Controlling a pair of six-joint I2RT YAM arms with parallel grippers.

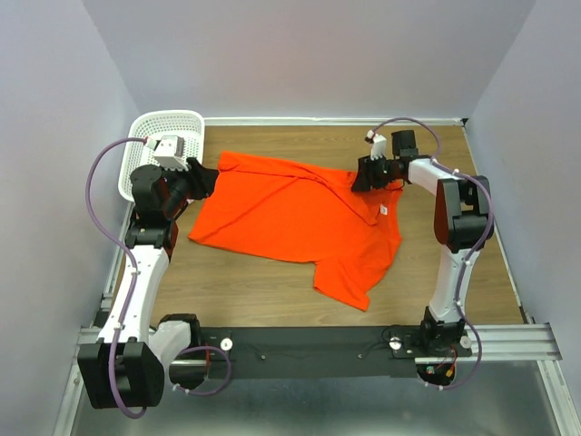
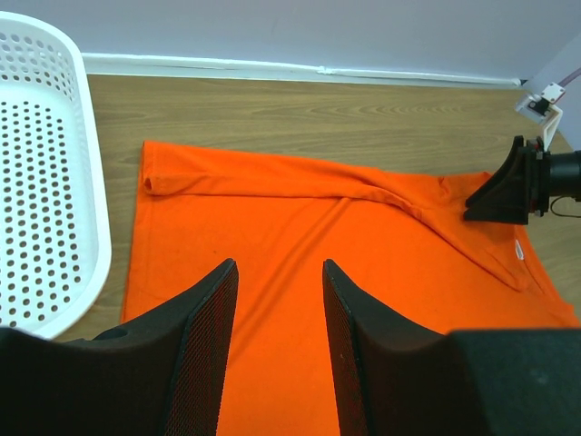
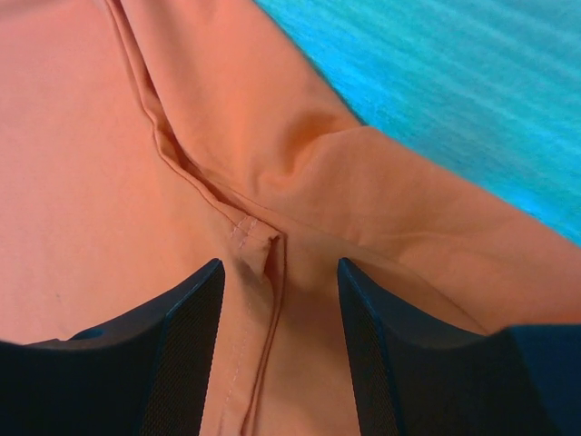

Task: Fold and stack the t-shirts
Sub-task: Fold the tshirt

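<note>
- Top external: orange-red t-shirt (image 1: 290,222) lies spread but rumpled at the middle of the counter (image 1: 254,291), one sleeve pointing toward 5 o'clock.
- White basket (image 1: 145,132) sits near the shirt, at its 10 o'clock.
- Left jaws at the shirt's 9 o'clock edge: parted over flat fabric, gripping nothing.
- Right jaws at the shirt's 2 o'clock edge: parted, with a stitched seam fold lying between them, not pinched.
- Small white tag (image 1: 383,210) shows at the shirt's 3 o'clock.

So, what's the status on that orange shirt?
Left tool open, above t-shirt. Right tool open, astride its seam. Far edge folded over, rest spread flat. Basket alongside, not blocking.
</note>
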